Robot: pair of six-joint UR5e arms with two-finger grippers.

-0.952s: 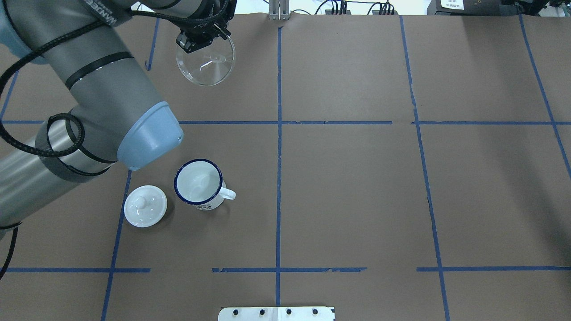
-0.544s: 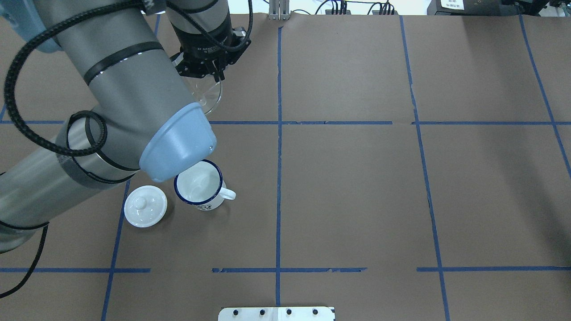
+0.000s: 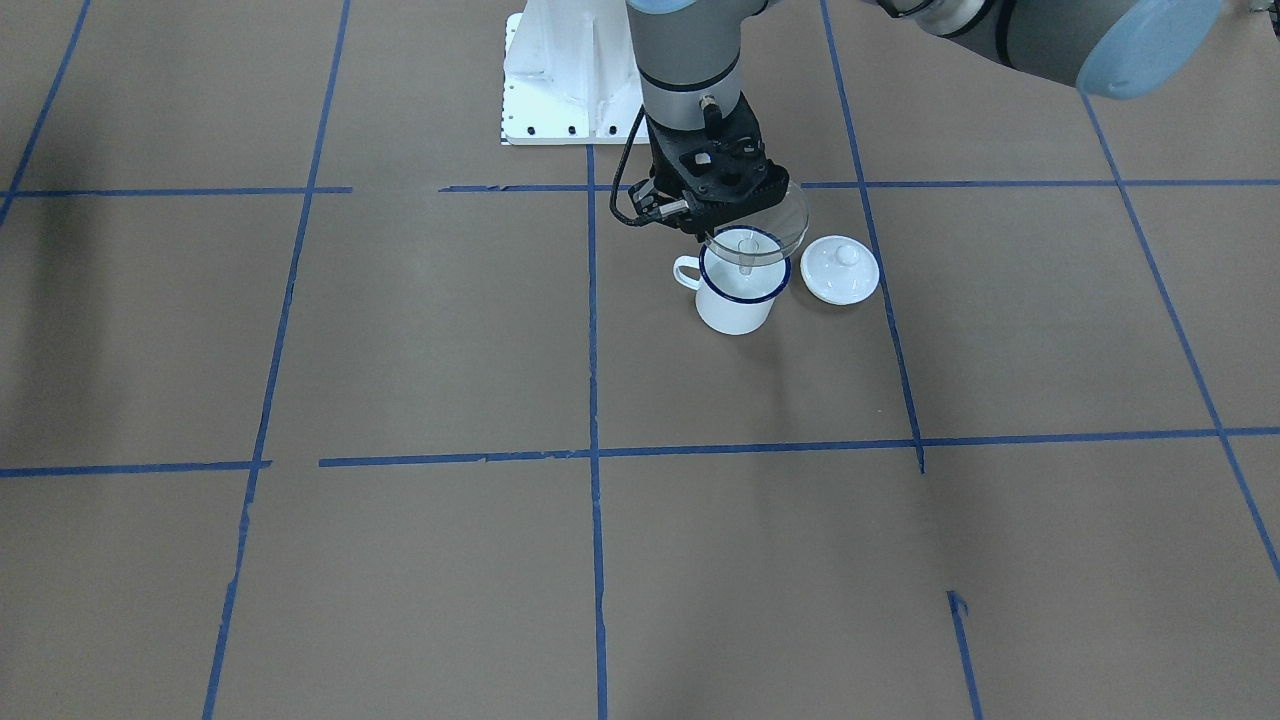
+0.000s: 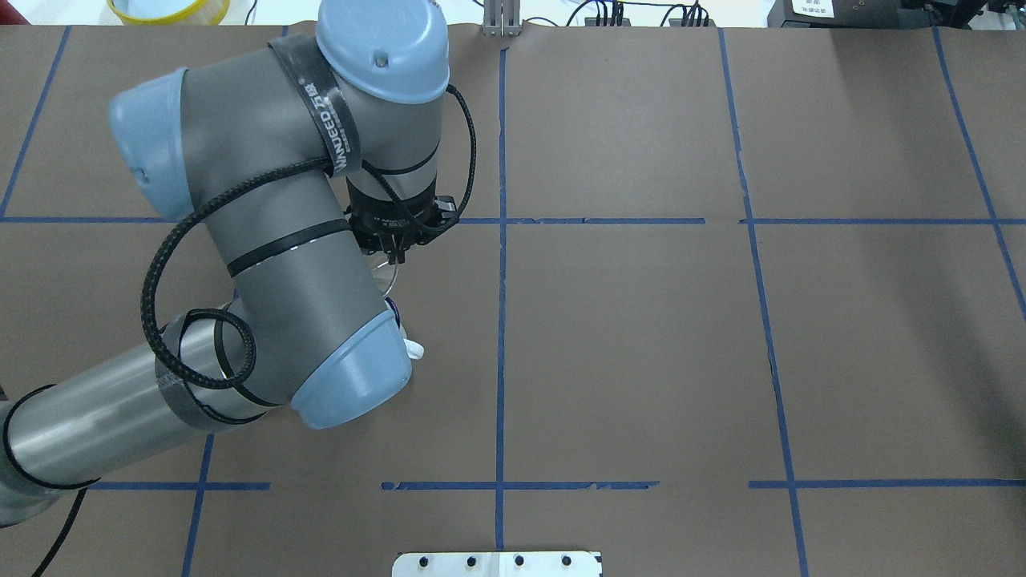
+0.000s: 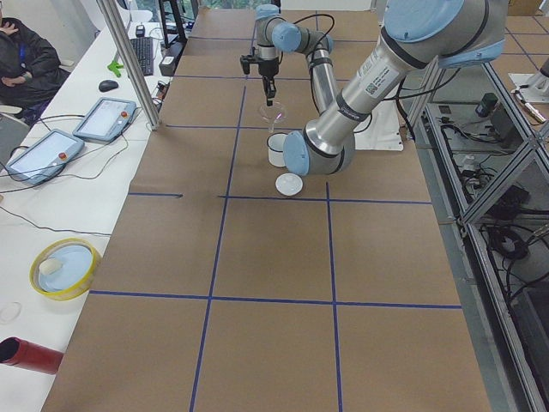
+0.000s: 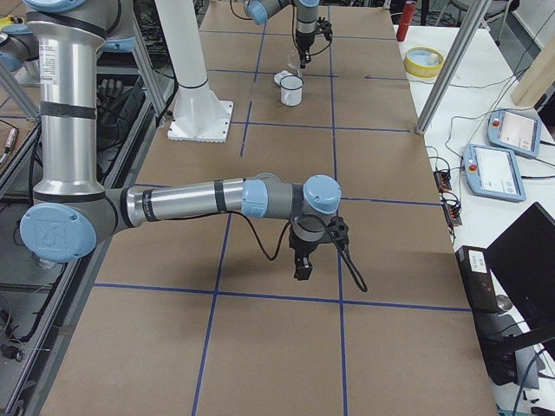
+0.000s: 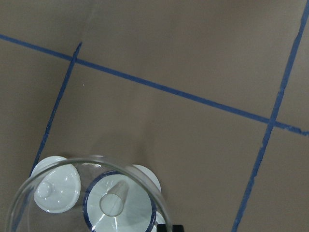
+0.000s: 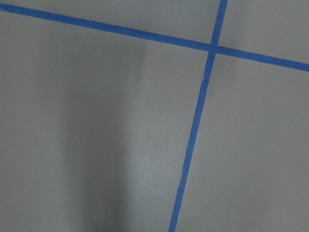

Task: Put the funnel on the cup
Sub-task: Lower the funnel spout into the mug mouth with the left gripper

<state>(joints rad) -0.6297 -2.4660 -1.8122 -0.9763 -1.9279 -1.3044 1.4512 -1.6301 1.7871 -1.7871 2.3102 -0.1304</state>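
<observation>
My left gripper (image 3: pixel 715 222) is shut on the rim of the clear funnel (image 3: pixel 775 225) and holds it upright just above the white mug with the blue rim, the cup (image 3: pixel 735 305). The left wrist view looks down through the funnel (image 7: pixel 113 203), its spout over the cup's mouth (image 7: pixel 140 217). The left exterior view shows a small gap between the funnel (image 5: pixel 273 112) and the cup (image 5: pixel 276 148). In the overhead view my left arm hides most of the cup; only its handle (image 4: pixel 414 349) shows. My right gripper (image 6: pixel 303 270) hangs over bare table; I cannot tell if it is open.
A round white knobbed lid (image 3: pixel 840 268) lies on the table right beside the cup, on the side away from its handle. The brown paper table (image 3: pixel 400 330) has a blue tape grid. The white robot base (image 3: pixel 570 80) stands behind the cup.
My left arm has carried the funnel from the far side of the table back toward the robot, to just above the cup. The elbow now hides the cup and lid from overhead.
</observation>
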